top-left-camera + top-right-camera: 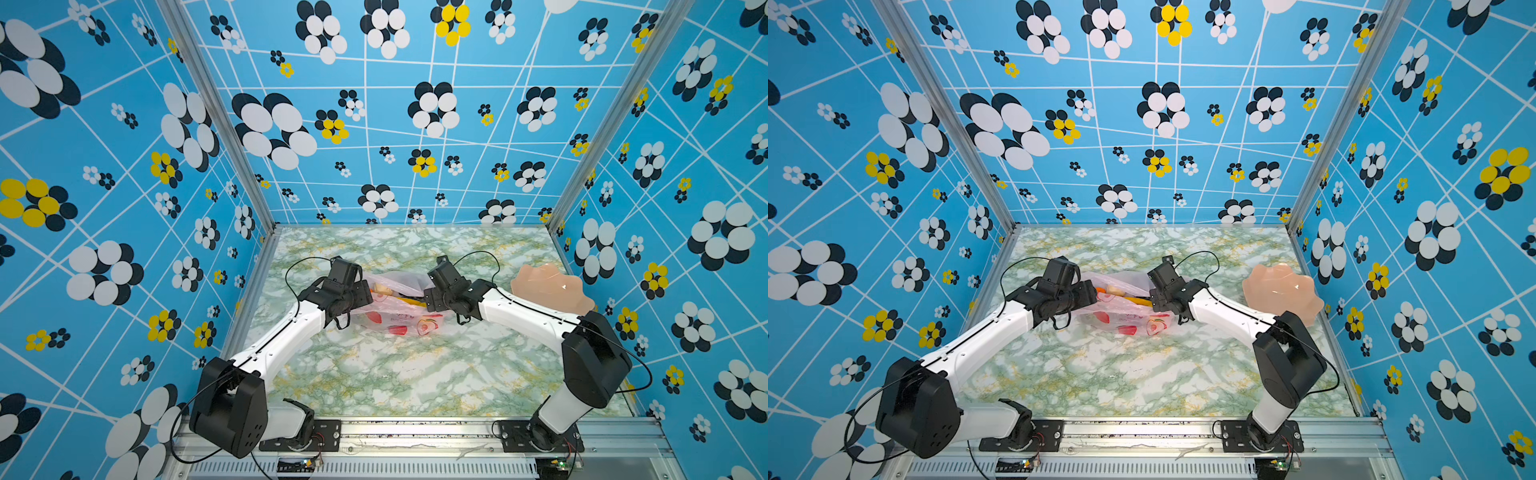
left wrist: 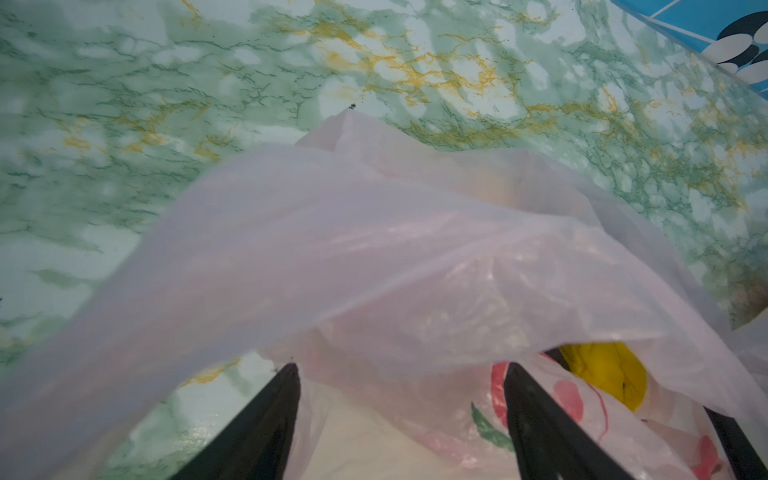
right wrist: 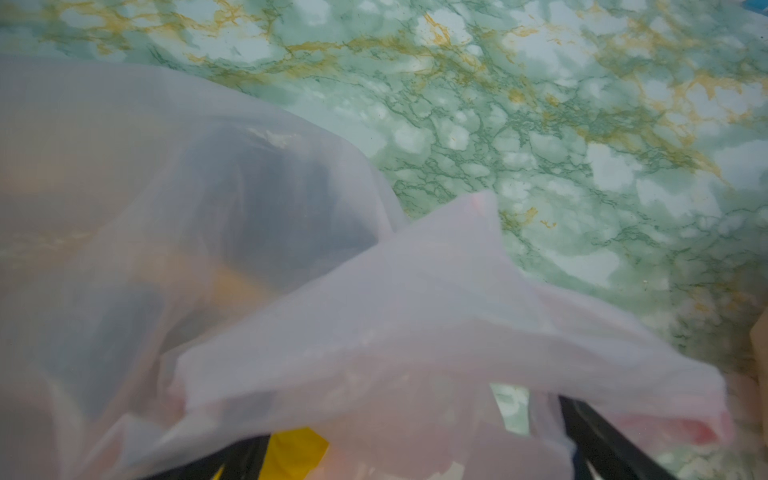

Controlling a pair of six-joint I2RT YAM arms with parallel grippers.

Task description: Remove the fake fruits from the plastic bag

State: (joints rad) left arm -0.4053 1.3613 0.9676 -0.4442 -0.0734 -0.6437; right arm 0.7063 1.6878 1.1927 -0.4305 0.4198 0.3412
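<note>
The pink plastic bag [image 1: 399, 322] [image 1: 1129, 322] lies crumpled mid-table between my two grippers. Through its mouth show fake fruits: a yellow banana [image 1: 409, 301] [image 1: 1136, 300] and a pale piece [image 1: 381, 286]. My left gripper [image 1: 366, 296] [image 2: 401, 368] is open at the bag's left side, its black fingers [image 2: 270, 415] wide apart with loose bag film [image 2: 374, 249] draped over and between them, and a yellow fruit [image 2: 606, 374] just beyond. My right gripper [image 1: 429, 297] [image 3: 409, 419] is open at the bag's right side, film [image 3: 374, 311] over its jaws, a yellow fruit [image 3: 295, 453] beside one finger.
A peach scalloped bowl [image 1: 552, 291] [image 1: 1281, 291] stands at the right table edge, behind my right arm. Green marbled tabletop [image 1: 395, 374] spreads in front of the bag. Blue flower-patterned walls close in three sides.
</note>
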